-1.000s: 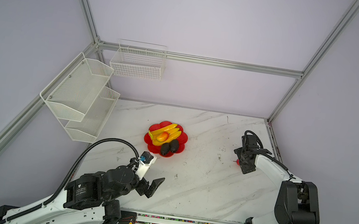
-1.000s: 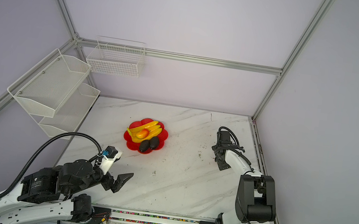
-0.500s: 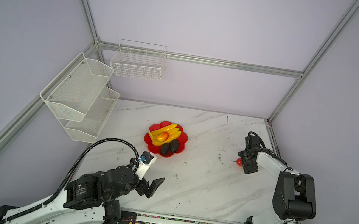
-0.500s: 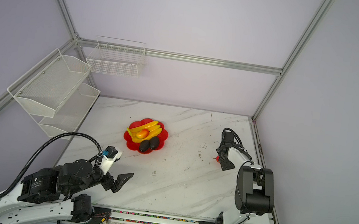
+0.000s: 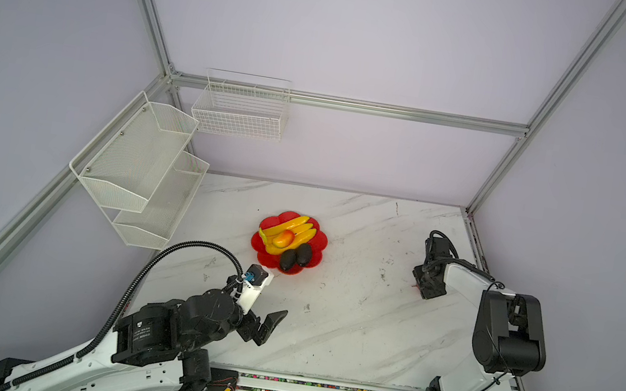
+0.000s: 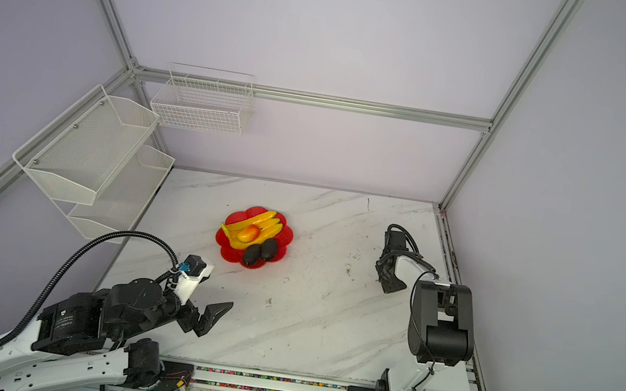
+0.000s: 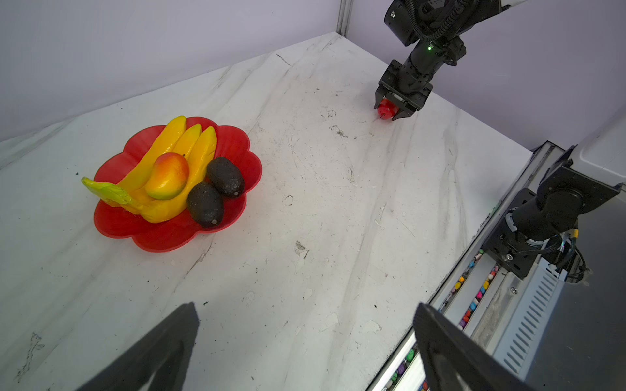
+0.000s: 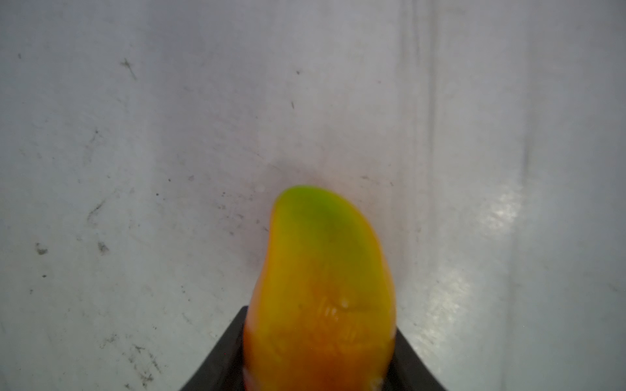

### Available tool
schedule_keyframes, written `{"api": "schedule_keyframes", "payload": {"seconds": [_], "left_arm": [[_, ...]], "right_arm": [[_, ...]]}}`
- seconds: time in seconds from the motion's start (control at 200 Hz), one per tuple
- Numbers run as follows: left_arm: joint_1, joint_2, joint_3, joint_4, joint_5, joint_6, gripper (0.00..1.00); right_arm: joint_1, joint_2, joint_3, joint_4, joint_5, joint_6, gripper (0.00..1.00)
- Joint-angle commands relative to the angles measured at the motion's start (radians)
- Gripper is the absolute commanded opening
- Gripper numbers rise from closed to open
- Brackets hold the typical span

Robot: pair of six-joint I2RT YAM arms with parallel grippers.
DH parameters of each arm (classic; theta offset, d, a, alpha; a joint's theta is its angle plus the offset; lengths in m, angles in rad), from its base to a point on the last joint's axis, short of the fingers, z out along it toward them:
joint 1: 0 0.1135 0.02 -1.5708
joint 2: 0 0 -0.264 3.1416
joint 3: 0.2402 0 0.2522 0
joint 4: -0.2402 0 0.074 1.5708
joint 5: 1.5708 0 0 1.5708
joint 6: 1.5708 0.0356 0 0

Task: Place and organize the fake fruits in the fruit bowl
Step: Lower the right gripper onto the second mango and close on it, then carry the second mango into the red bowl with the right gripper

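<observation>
Red scalloped fruit bowl (image 7: 237, 145) is seen mid-counter (image 7: 338, 220), already loaded. The banana bunch (image 7: 169, 142) is laid across it, one mango (image 7: 167, 176) is perched on the bananas, and two avocados (image 7: 225, 176) are set side by side, touching each other. The second mango (image 8: 321, 287) is found well apart from the bowl, near the counter's right edge, pinched between the right jaws, which are closed narrow on it. The grip is taken at the orange-red end, and the green-yellow tip is left sticking out past the jaws. Whether it is lifted off the counter cannot be told. The left jaws are held wide and empty over the near counter, well clear of the bowl.

Step judged: last fruit grasped, carry to bowl not yet done.

Risks:
- The glossy rounded skin is gripped near one end, so the mango may be squeezed out or pivoted in transit.
- Little free space is left in the bowl. If the mango is dropped onto the bananas it may roll off, or the perched mango may be knocked out.
- Little stop is offered by the shallow rim.
- The bowl may be shoved if clipped on descent.
</observation>
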Motion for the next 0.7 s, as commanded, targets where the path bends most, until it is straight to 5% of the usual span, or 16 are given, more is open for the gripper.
{"api": "schedule_keyframes", "payload": {"seconds": [0.0, 0.225, 0.445, 0.695], "left_arm": [[0.005, 0.004, -0.036, 0.029, -0.010, 0.002, 1.00], [0.019, -0.012, -0.031, 0.008, -0.067, -0.018, 1.00], [0.059, -0.066, -0.032, -0.008, -0.139, -0.034, 1.00], [0.063, -0.088, -0.031, -0.020, -0.175, -0.047, 1.00]], "right_arm": [[0.005, -0.076, -0.011, 0.045, 0.032, -0.064, 0.42], [0.237, -0.058, 0.150, 0.074, 0.016, -0.252, 0.42], [0.557, 0.157, 0.464, 0.053, 0.055, -0.236, 0.42], [0.710, 0.423, 0.736, 0.047, 0.069, -0.177, 0.42]]}}
